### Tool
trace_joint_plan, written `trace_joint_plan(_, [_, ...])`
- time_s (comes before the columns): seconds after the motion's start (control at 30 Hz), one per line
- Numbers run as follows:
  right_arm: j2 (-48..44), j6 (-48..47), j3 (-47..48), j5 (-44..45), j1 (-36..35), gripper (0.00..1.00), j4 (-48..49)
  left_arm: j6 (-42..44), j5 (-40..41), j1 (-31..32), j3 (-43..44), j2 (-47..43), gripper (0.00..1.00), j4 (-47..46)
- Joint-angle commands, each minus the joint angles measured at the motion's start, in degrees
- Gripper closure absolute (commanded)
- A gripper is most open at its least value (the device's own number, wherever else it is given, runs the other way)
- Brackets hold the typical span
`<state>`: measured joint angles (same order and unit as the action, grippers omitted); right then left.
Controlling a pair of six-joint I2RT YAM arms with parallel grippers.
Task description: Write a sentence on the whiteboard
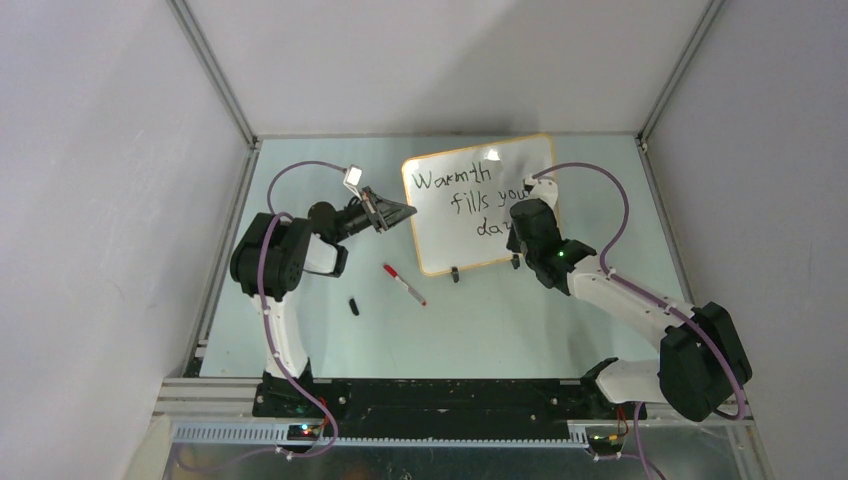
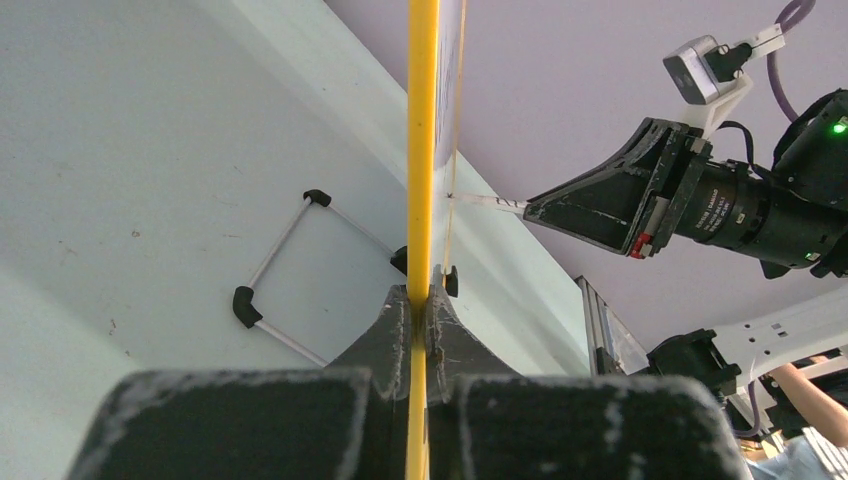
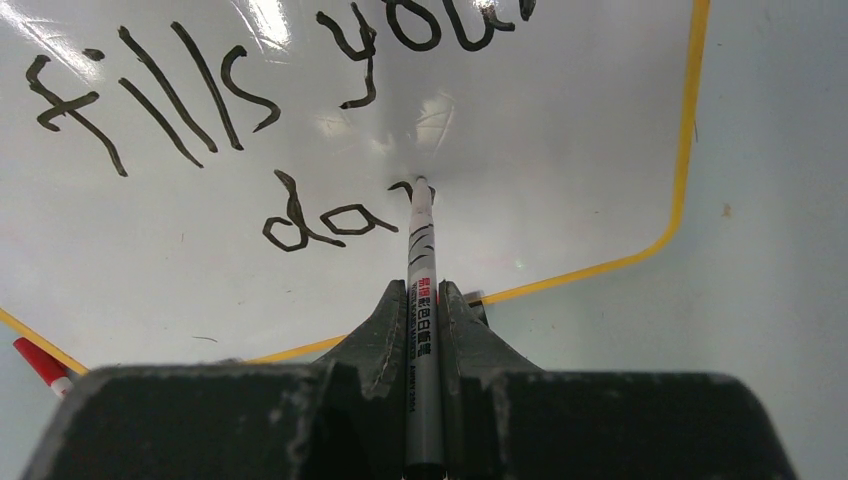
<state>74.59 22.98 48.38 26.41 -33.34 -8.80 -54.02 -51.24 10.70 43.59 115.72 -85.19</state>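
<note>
Right gripper point(image 3: 424, 296) pinches a slim marker point(image 3: 421, 240) against the glossy whiteboard point(image 3: 560, 130); left gripper point(image 2: 421, 300) clamps its yellow rim point(image 2: 422, 150).

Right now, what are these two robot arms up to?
They are writing on a whiteboard. The left hand is shut on the board's edge, steadying it. The right hand is shut on a marker whose tip touches the board. The sentence reads "Warmth fills you", partly hidden by the arm, with "da" below. A red marker and a small black cap lie on the table.
</note>
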Motion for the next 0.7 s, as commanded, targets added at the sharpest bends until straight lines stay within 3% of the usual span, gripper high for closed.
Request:
trace_joint_plan(0.0, [0.3, -0.9, 2.8, 0.0, 0.3, 1.0, 1.8, 0.7, -0.6, 0.5, -0.1, -2.4, 1.0, -2.4])
trace_joint_plan(0.67, [3.0, 0.9, 2.6, 2.0, -0.3, 1.0, -1.8, 0.8, -0.6, 0.5, -0.1, -2.6, 1.0, -2.4])
